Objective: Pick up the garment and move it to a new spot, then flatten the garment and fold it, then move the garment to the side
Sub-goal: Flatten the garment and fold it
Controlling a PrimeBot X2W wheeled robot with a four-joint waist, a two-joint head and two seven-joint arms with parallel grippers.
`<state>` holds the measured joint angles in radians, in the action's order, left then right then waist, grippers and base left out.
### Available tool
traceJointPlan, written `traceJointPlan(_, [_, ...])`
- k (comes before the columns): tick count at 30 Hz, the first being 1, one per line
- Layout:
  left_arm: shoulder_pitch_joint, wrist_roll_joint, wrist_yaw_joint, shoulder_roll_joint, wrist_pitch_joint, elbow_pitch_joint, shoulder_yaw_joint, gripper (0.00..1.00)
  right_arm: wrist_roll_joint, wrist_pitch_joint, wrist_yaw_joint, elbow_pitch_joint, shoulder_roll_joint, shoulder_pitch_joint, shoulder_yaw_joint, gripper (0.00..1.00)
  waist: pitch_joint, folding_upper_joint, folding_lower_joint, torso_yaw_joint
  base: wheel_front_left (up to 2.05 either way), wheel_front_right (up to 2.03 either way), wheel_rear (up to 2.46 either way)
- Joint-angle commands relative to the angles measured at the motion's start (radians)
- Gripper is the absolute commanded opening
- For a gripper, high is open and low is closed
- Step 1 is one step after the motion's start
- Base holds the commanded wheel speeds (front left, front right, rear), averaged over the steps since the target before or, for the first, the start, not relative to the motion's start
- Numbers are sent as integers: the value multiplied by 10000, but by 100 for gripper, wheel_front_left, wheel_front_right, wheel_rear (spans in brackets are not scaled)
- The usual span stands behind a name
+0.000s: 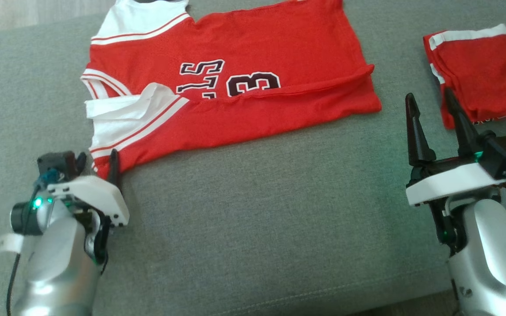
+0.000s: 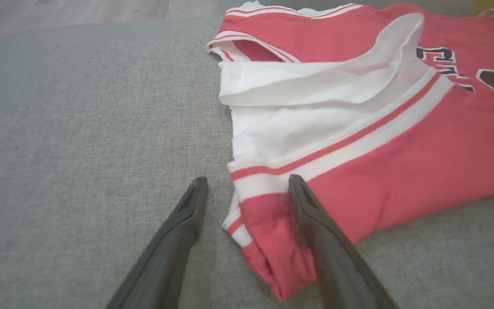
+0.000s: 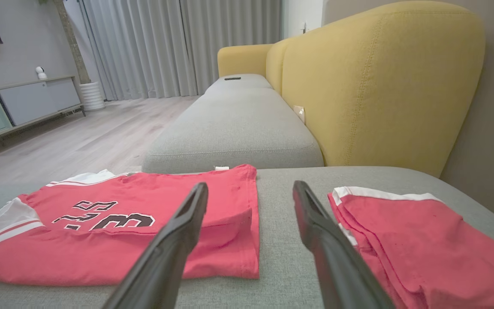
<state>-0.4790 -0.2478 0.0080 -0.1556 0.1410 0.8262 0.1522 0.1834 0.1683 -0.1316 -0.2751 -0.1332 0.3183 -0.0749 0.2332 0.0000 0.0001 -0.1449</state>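
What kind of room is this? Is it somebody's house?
Most likely a living room in a home. There is a yellow sofa with grey seats, long curtains and a low cabinet by the wall. The jersey lies on a grey seat.

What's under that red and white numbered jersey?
Grey fabric sofa cushion surrounds the red jersey; its folded-over near edge hides part of the lettering. Anything beneath is covered.

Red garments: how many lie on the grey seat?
2. The numbered jersey lies spread in the middle; the folded red garment lies apart, to its right. Others may be out of frame.
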Motion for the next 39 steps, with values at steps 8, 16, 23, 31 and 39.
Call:
traceJointPlan(8, [-825, 205, -387, -522, -789, 724, 216, 0, -90, -77, 9, 413, 63, 367, -65, 100, 112, 0, -1, -119, 0, 0, 0])
traceJointPlan(16, [-1064, 361, -399, -464, 548, 271, 453, 0, -515, -579, 9, 81, 131, 441, 428, 100, -39, 0, -1, 193, 0, 0, 0])
traceJointPlan(23, [-955, 615, -483, -376, 1121, -990, 781, 0, -846, -1409, 9, -876, 418, 911, 990, 100, -114, 0, -1, 605, 0, 0, 0])
traceJointPlan(31, [-794, 710, -620, -318, 1167, -1826, 1123, 0, -977, -2262, 9, -2697, 680, 1833, 1656, 100, 40, 0, -1, 996, 0, 0, 0])
traceJointPlan(39, [-687, 751, -615, -209, 1186, -2372, 1368, 0, -471, -2860, 9, -4654, 800, 2961, 2294, 100, 342, 0, -1, 1280, 0, 0, 0])
